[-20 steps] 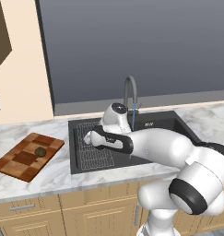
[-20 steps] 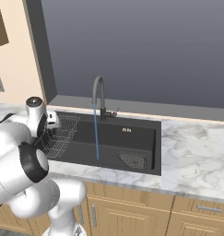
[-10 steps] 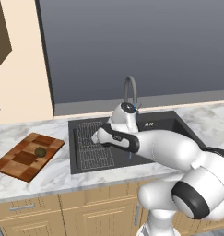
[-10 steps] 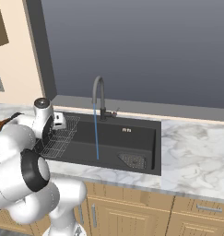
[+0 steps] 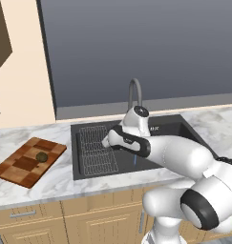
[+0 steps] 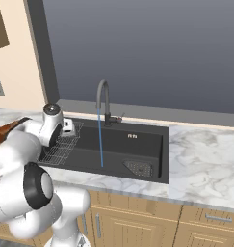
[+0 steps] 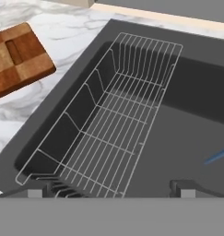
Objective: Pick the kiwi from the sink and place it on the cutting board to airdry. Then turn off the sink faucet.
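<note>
A: Where is the small brownish-olive kiwi [image 5: 41, 156] placed?

B: It is seen resting on the checkered wooden cutting board [image 5: 22, 167], left of the dark grey rectangular sink [image 5: 91, 171] on the marble counter [image 5: 55, 183]. The two dark fingers [image 7: 111, 188] are spread wide, nothing grasped, above the wire rack [image 7: 109, 133].

A: What could be botched?

B: Water is seen running from the dark gooseneck faucet [image 6: 104, 101]; its small lever [image 6: 119, 118] could be missed or the spout knocked, judging by how little is offered. The fingertips are barely made out.
</note>
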{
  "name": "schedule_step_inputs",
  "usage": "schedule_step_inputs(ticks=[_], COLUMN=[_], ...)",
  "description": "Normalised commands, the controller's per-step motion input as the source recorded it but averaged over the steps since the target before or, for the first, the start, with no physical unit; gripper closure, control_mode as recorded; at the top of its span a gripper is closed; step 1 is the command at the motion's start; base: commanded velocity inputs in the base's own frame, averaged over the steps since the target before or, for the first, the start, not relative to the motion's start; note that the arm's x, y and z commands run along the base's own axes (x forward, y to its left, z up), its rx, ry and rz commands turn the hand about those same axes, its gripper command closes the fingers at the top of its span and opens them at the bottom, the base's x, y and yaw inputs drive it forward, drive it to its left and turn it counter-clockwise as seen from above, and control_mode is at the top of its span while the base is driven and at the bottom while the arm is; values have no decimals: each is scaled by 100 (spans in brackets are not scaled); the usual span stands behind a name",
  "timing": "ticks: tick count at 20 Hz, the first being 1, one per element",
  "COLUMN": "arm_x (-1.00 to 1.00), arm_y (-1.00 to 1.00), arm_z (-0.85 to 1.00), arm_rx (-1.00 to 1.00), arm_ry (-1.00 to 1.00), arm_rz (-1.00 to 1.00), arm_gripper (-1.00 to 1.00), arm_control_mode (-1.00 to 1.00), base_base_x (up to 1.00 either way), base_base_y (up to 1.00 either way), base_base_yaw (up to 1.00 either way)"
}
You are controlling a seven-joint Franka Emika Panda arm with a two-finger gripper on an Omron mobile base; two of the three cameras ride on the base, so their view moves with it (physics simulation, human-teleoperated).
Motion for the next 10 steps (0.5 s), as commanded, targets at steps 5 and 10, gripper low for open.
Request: schedule_step_inputs(ticks=[5,10], arm_x=[-1,0], arm_y=[-27,-28], arm_z=[0,7], arm_rx=[2,0], arm_ry=[0,0], arm_rz=[0,0], arm_gripper=[-100,-100], arm_control_mode=[-100,-100], base_base_x=[0,0], base_base_y=[0,0], base_base_yaw=[0,0])
